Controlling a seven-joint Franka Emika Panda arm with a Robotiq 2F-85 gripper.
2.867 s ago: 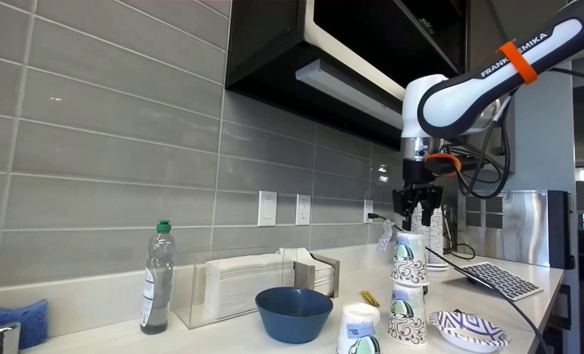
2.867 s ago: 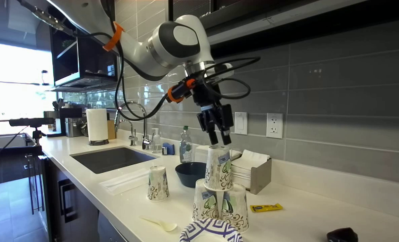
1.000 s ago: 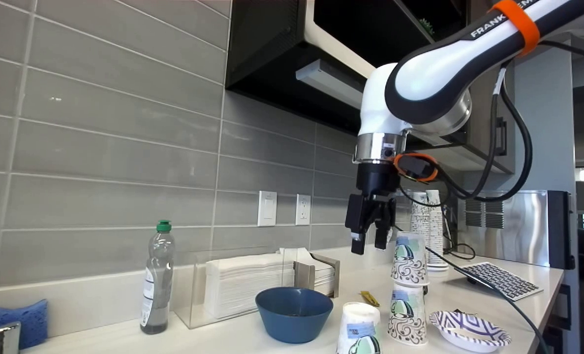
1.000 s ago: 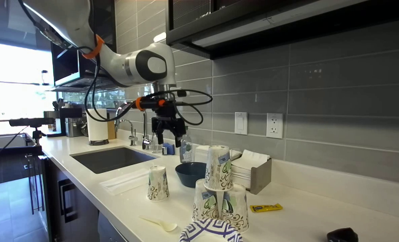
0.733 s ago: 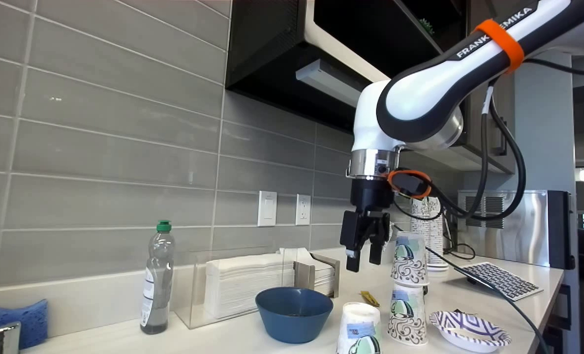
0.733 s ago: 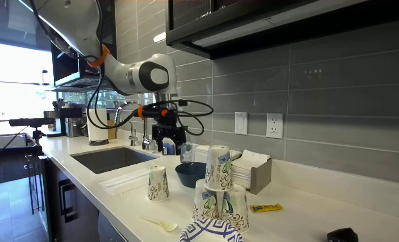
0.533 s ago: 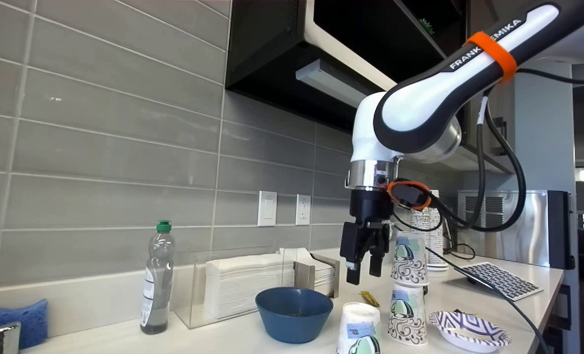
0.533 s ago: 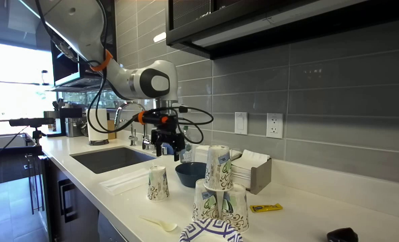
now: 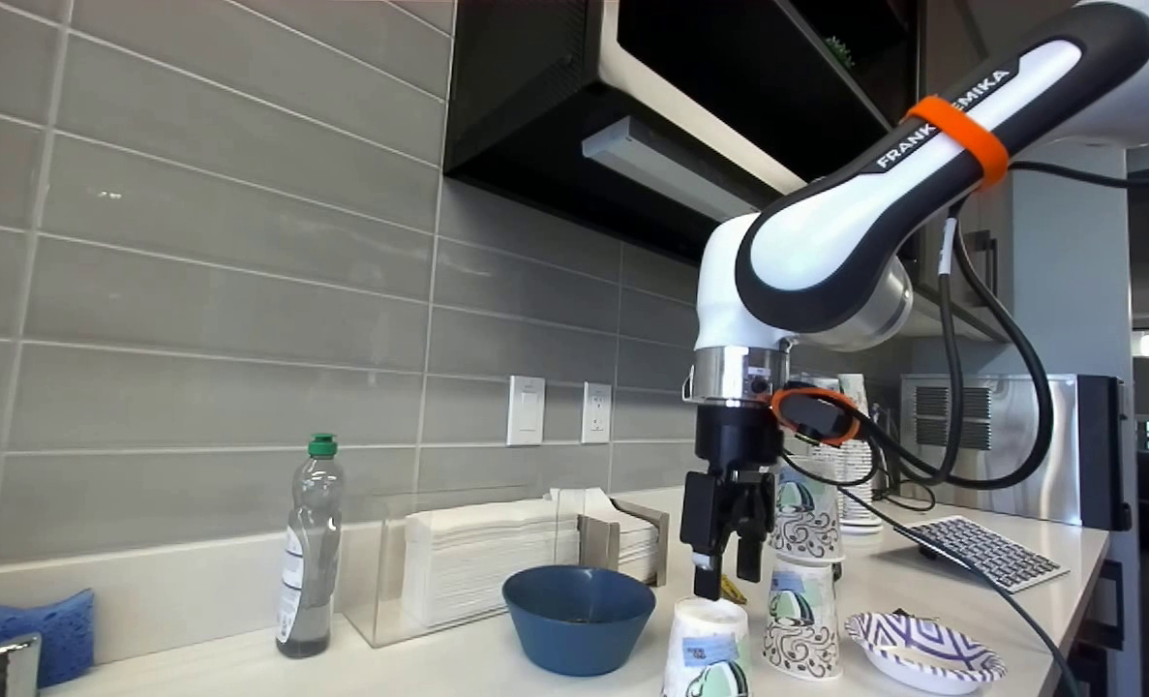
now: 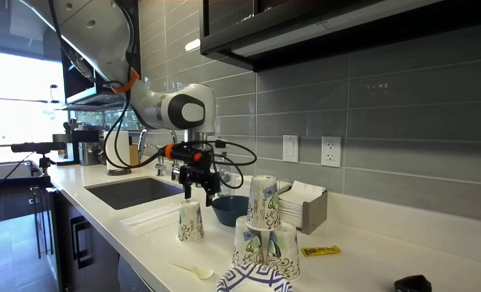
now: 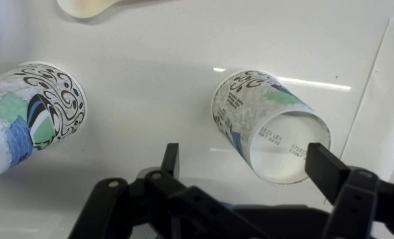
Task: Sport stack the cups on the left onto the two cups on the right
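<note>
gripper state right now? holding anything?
Gripper: open, jaws spread wide, holding nothing; the lone upside-down cup near it is not gripped.

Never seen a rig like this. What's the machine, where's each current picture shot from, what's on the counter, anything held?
The machine is a robot arm ending in a black two-fingered gripper. Two pictures are taken from outside the robot; the third, the wrist view, looks down past the fingers. On the counter, one upside-down cup rests on two more cups, a small pyramid. A lone upside-down cup stands apart from them. Nearby are a blue bowl, a patterned dish, a spoon and a yellow packet.

Nothing is held: the gripper is open, its fingers spread close to the lone cup's top. Whether one touches it, I can't tell.
</note>
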